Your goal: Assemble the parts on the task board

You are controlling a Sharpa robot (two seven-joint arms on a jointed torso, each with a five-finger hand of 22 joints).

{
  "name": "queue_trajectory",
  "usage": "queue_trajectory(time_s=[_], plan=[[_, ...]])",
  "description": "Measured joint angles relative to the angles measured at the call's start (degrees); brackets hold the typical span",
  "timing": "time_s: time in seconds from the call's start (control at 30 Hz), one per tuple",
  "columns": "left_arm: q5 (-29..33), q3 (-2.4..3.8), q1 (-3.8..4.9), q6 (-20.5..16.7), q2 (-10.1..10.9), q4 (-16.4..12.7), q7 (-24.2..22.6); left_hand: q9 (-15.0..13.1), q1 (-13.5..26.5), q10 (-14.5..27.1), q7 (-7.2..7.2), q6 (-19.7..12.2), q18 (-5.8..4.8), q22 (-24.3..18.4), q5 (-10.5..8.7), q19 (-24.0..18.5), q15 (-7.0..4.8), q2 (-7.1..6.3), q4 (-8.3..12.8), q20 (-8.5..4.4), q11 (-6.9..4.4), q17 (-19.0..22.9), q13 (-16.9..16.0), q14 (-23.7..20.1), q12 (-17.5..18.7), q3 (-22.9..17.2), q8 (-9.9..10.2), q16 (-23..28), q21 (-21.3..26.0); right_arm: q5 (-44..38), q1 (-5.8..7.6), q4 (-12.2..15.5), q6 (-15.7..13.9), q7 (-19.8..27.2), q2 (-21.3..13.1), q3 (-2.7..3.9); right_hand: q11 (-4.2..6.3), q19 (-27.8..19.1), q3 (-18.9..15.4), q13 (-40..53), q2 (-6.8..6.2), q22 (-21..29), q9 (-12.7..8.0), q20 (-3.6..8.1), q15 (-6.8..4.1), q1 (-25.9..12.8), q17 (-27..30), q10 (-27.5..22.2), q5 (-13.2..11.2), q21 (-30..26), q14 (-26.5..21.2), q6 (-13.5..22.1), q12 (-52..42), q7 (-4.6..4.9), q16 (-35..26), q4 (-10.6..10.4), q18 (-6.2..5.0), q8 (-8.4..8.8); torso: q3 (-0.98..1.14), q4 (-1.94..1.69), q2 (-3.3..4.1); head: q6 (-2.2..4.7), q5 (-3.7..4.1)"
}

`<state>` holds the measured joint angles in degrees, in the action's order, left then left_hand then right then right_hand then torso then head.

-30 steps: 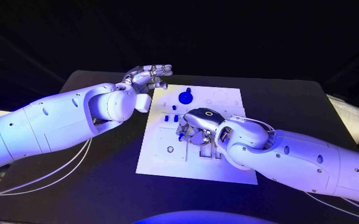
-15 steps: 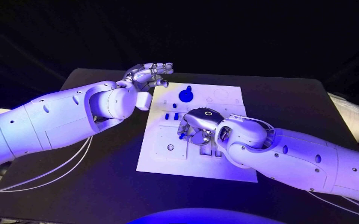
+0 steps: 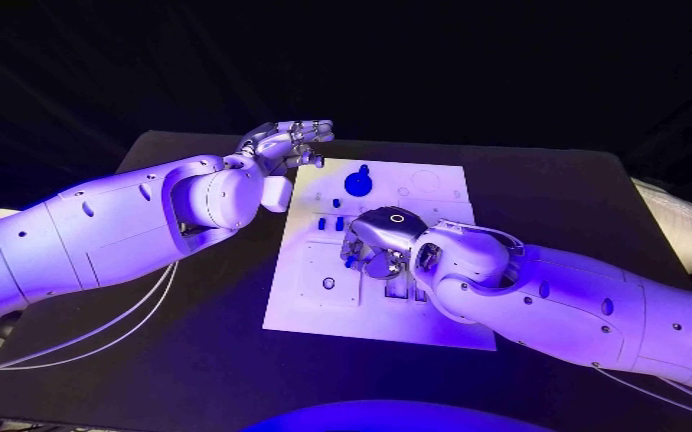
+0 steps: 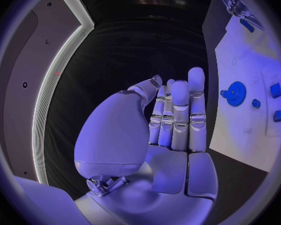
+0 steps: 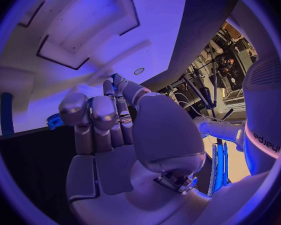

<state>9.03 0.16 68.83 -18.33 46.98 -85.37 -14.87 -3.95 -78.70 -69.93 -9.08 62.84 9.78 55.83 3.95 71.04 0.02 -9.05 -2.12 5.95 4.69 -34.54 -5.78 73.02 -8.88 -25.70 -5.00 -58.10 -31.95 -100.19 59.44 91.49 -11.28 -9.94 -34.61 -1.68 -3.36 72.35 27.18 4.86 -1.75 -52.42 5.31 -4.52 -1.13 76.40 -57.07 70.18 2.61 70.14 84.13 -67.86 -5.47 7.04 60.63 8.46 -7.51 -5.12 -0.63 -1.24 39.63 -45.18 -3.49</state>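
**A:** Where were the hands, measured from the task board (image 3: 433, 327)?

**B:** The right hand (image 3: 372, 247) was down over the board's middle with its fingers bent toward the white surface. The left hand (image 3: 289, 142) hovered just off the board's far left corner, above the black table (image 3: 577, 202).

**A:** Was either one holding anything?

**B:** The left was released. Its wrist view showed the fingers (image 4: 178, 115) straight and the palm bare. I couldn't tell about the right. In its wrist view a blue piece (image 5: 55, 121) lay right beside the curled fingertips (image 5: 75, 110), but I couldn't make out whether they pinched it or only came close.

**A:** And the parts?

**B:** The blue gear (image 3: 356, 187) lay on the board's far half, left of centre, and a few small blue parts (image 3: 329, 223) sat on the near side of it. Those were between the gear and the right hand.

**A:** Which hand was nearer to what?

**B:** The small parts lay just beyond the right hand's fingers, toward the board's far edge, so I'd judge them its business. The gear lay between the two hands, off to the side of the left hand, which seemed slightly the nearer.

**A:** Any long axis to line up?

**B:** The gear had a small stub pointing to the board's far edge. The small parts were too tiny to tell.
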Motion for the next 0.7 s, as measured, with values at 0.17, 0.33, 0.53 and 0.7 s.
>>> queue_trajectory(time_s=[0.17,0.33,0.53,0.7], plan=[[0.0,0.0,0.0,0.0,0.0,0.0,0.1,0.0,0.0,0.0,0.0,0.0,0.0,0.0,0.0,0.0,0.0,0.0,0.0,0.0,0.0,0.0,0.0,0.0,0.0,0.0,0.0,0.0,0.0,-0.9,0.01,-0.5,0.9,-0.3,0.8,-0.18,-0.01,0.0,0.0,0.0,0.0,0.0,0.0,0.0,0.0,0.0,0.0,0.0,0.3,0.0,0.0,0.0,0.0,0.01,0.0,0.0,0.0,-0.2,-0.03,-0.03,0.0,-0.03,-0.09],[0.0,-0.01,0.0,0.0,0.0,0.0,0.1,0.0,0.0,0.0,0.0,0.0,0.0,0.0,0.0,0.0,0.0,0.0,0.0,0.0,0.0,0.0,0.0,0.0,0.0,0.0,0.0,0.0,0.0,-1.4,0.03,-0.9,1.4,-0.6,1.3,-0.28,-1.39,-0.7,0.1,-0.9,-0.68,1.5,-0.6,-0.68,0.66,-1.2,1.1,-2.8,0.8,-0.4,-0.2,3.8,1.6,1.68,-0.2,-0.1,-0.01,1.17,-0.03,-0.06,0.0,-0.14,-0.16],[0.0,-0.01,0.0,0.1,0.1,-0.1,0.3,0.0,0.0,0.0,0.0,0.0,0.0,-0.1,0.0,0.0,0.19,0.0,0.0,0.0,0.0,0.2,0.0,-0.2,0.0,0.0,0.0,0.4,0.0,-1.5,0.05,-1.0,1.4,-0.8,1.4,-0.34,-2.86,-5.2,0.1,-1.6,-2.36,8.1,-1.6,-2.15,2.38,-2.8,5.9,-10.6,0.6,-4.5,-1.0,9.6,1.9,2.99,-4.2,-0.2,-0.58,1.49,-0.03,-0.04,-0.03,-0.24,-0.24],[0.0,-0.01,0.0,0.1,0.1,-0.1,0.4,0.0,0.1,0.1,0.0,0.0,0.0,-0.2,0.0,0.0,0.19,0.15,-0.2,0.0,0.15,0.3,0.0,-0.2,0.0,0.2,0.0,0.4,0.2,-1.6,0.02,-0.8,1.3,-0.9,1.2,-0.39,-2.96,-7.6,-0.7,-1.4,-2.82,12.1,-1.6,-2.65,2.66,-2.3,10.6,-12.8,0.5,-7.1,-2.5,10.5,1.6,3.06,-8.3,0.1,-1.34,1.49,-0.02,-0.01,-0.03,-0.26,-0.18]])
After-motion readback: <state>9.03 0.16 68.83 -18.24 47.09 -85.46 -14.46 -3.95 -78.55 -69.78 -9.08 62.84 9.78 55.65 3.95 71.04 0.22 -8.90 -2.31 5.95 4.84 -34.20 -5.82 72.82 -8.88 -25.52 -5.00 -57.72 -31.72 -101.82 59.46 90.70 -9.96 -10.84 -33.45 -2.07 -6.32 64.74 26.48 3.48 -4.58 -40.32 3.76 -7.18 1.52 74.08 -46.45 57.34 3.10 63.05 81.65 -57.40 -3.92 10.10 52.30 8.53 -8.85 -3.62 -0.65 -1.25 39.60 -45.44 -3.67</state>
